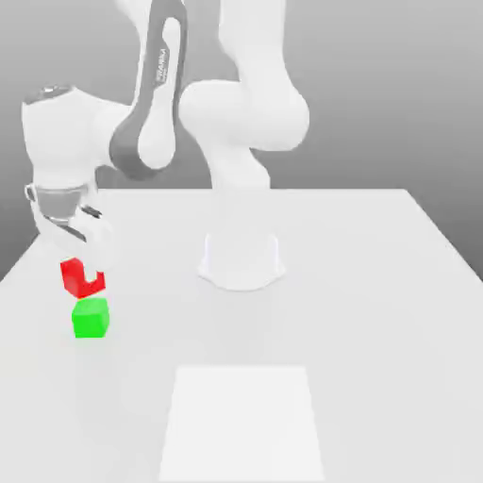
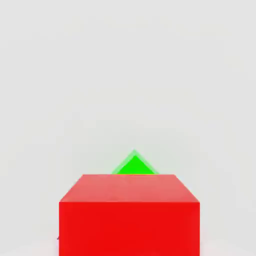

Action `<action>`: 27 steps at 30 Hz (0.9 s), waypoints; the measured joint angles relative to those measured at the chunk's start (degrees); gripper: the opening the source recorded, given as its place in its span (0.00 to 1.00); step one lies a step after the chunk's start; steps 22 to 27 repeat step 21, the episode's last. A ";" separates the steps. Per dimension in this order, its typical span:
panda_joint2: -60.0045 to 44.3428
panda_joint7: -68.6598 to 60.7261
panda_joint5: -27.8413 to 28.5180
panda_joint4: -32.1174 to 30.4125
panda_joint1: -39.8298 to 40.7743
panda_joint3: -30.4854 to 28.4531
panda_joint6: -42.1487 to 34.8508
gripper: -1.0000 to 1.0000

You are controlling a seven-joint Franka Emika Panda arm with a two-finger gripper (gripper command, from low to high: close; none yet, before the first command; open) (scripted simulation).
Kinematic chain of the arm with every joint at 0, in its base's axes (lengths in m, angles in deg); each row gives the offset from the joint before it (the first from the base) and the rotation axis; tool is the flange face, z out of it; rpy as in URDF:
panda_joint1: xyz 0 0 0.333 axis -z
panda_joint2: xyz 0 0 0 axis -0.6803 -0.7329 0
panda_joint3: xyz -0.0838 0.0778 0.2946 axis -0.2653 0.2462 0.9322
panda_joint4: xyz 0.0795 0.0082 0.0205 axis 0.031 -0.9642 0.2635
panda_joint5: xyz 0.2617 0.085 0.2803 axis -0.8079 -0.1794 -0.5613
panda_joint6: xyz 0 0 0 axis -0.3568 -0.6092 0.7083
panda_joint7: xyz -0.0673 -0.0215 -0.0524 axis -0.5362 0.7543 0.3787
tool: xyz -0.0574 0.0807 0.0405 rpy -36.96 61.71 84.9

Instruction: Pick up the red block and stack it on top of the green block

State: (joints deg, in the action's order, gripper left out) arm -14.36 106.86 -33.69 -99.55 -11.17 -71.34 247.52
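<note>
**Mia:** What are the jaws doing right now?

**Me:** From my screen, the jaws are clenched on the red block (image 1: 80,277). One white finger (image 1: 93,247) comes down across the front of it. The gripper (image 1: 83,269) is at the exterior view's left, low over the counter (image 1: 377,311).

**Mia:** Is the red block on the counter?

**Me:** No. It is up in the air, held by the jaws. It looks level.

**Mia:** Where is the green block?

**Me:** The green block (image 1: 91,318) sits on the counter, right under the red one. In the exterior view there is a thin gap between them, so they look apart, not touching. In the hand view the red block (image 2: 129,215) is big and close, and a corner of the green block (image 2: 134,165) peeks out from behind it. The green one is turned a little compared with the red one.

**Mia:** What else can you see?

**Me:** The white arm (image 1: 156,104) bends over from its round base (image 1: 241,259), which stands in the middle of the counter. There is also a pale square patch (image 1: 241,420) on the counter, nearer the camera, well apart from both blocks.
</note>
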 joint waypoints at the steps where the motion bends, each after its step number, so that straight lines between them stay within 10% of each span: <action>1: -1.70 -1.08 -1.58 0.00 -0.58 -0.17 1.63 0.00; 3: -5.24 -3.80 -5.56 -0.02 -1.67 0.10 4.96 0.00; 4: -6.57 -4.96 -7.27 -0.03 -2.36 0.25 6.20 1.00; 27: 8.56 4.25 6.27 -0.32 3.54 1.75 -8.15 1.00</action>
